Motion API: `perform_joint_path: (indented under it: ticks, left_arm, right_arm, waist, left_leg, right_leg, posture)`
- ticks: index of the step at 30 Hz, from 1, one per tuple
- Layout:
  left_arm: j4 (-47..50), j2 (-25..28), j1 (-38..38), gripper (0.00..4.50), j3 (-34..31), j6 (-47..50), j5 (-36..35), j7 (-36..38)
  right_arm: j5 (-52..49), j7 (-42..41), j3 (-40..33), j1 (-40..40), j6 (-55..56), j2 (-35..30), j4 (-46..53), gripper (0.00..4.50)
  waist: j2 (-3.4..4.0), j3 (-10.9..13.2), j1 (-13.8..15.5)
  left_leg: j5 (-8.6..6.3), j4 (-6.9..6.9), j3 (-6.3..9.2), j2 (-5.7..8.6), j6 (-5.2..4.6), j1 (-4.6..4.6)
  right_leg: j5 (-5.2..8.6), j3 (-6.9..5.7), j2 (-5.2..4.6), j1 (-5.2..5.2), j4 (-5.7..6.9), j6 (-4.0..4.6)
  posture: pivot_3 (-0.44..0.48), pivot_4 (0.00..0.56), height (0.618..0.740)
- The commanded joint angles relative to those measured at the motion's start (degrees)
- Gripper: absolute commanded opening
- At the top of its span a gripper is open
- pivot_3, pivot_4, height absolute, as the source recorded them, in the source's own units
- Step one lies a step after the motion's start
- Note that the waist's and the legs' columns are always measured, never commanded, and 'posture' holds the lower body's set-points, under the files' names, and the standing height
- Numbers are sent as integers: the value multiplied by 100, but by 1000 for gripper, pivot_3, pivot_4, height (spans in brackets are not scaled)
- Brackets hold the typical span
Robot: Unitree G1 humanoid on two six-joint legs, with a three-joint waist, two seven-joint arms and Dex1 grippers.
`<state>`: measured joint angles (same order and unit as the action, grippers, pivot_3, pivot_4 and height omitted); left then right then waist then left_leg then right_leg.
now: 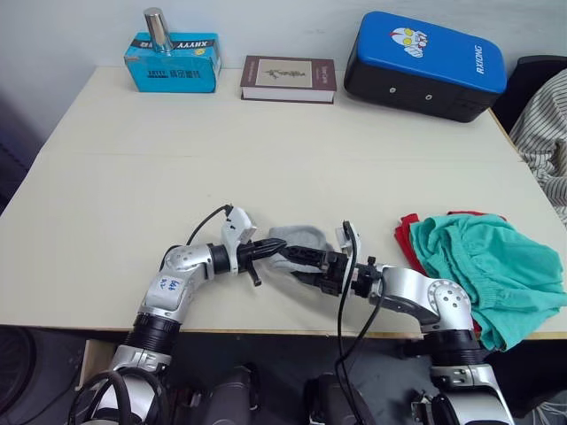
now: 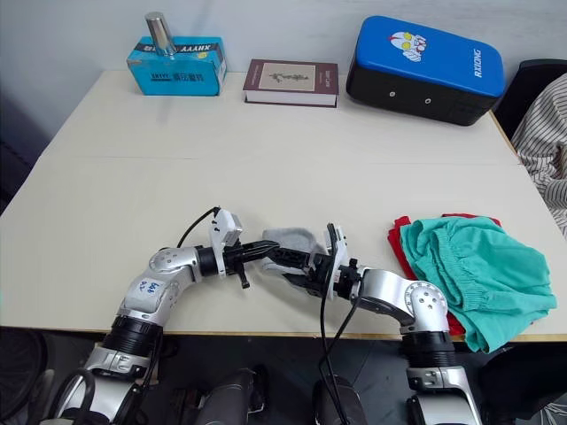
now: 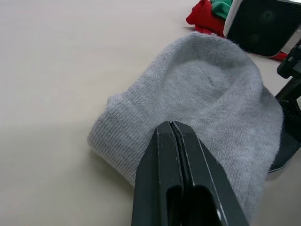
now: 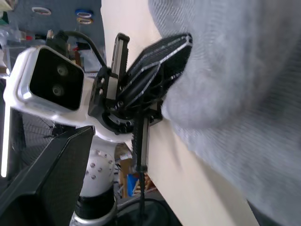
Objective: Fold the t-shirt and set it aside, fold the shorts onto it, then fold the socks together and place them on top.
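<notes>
Both arms bent inward, the 2 hands meeting at the near edge of the worktop.

The left arm reaches in from the left with its forearm level, and the left hand (image 1: pixel 270 250) has its 2 black fingers (image 3: pixel 181 155) pressed flat together, tips resting on the socks (image 1: pixel 297 237). The right arm folds at the elbow and points leftward, its right hand (image 1: pixel 306 258) lying low against the same socks; its fingers stand wide open.
</notes>
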<state>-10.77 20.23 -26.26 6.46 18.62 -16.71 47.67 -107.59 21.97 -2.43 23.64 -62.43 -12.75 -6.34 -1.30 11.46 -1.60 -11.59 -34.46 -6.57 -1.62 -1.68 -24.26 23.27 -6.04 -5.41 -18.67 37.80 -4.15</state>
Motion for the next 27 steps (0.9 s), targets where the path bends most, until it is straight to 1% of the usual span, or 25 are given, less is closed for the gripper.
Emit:
perform_joint_path:
  ticks: [1,3,11,14,16,19,20,21,22,24,26,27]
  left_arm:
    - [22,45,143,0,-28,37,73,-48]
    - [19,55,160,0,-38,31,82,-40]
    - [-37,59,172,0,-102,9,100,-55]
    - [-73,57,171,0,-130,-34,98,-45]
    - [-86,56,173,0,-147,-78,93,-32]
    - [222,-8,198,0,-388,70,-475,330]
    - [395,-13,214,394,-452,117,-683,489]
    - [598,4,223,600,-505,193,-844,581]
    - [773,39,229,869,-518,297,-962,669]
    - [1143,121,224,1550,-535,425,-1121,765]
    - [1497,157,204,2191,-537,543,-1336,894]
    - [1637,125,188,2453,-546,507,-1461,1000]
  right_arm:
    - [449,94,-211,153,549,226,-349,4301]
    - [667,36,-265,194,647,267,-414,3863]
    - [1078,-289,-532,106,748,439,-301,1033]
    - [1075,-347,-638,25,725,416,-142,145]
    - [1069,-372,-686,-19,712,398,-48,68]
    - [778,-382,-850,-222,696,220,555,68]
    - [589,-330,-924,-323,696,121,803,68]
    - [339,-272,-1035,-446,748,16,1089,68]
    - [136,-222,-1130,-559,820,-85,1328,68]
    - [-330,-16,-1381,-865,1055,-350,1883,68]
    - [-523,117,-1788,-1201,1398,-454,2463,68]
    - [-541,205,-2062,-1360,1689,-406,2823,68]
  waist:
    - [3,-2,-9]
    - [3,-2,-7]
    - [4,-3,-3]
    - [4,-4,1]
    - [4,-3,10]
    - [4,-3,18]
    - [4,-3,18]
    - [5,-3,19]
    - [5,-3,22]
    - [5,-2,18]
    - [5,-2,18]
    - [5,-2,20]
  left_leg:
    - [0,2,-2,-1,0,0]
    - [1,4,-2,-2,1,3]
    - [2,8,-4,0,1,2]
    - [2,9,-4,-1,0,3]
    - [2,10,-4,1,-2,1]
    - [1,13,-4,6,-4,-2]
    - [1,17,-4,8,-4,-7]
    - [2,18,-4,9,-1,-17]
    - [5,18,-3,10,4,-38]
    - [19,8,-3,11,21,-103]
    - [23,5,-3,10,23,-103]
    - [23,6,-3,9,24,-102]
  right_leg:
    - [0,1,0,-1,-1,0]
    - [0,1,1,-1,0,0]
    - [0,7,0,-3,-1,0]
    - [0,7,0,-2,-3,0]
    - [0,8,-2,-2,-7,0]
    - [0,8,-7,-4,-9,0]
    - [0,8,-8,-7,-12,0]
    - [0,8,-9,-17,-13,0]
    - [0,8,-9,-36,-13,0]
    - [-3,7,-8,-99,0,-5]
    - [-5,4,-5,-98,3,-8]
    - [-5,4,-4,-97,2,-8]
  posture:
    - [0,150,740]
    - [0,150,740]
    - [0,150,740]
    - [0,150,740]
    - [0,150,740]
    - [0,150,740]
    - [0,150,740]
    - [0,150,740]
    - [0,150,740]
    - [0,150,740]
    - [0,150,740]
    - [0,150,740]
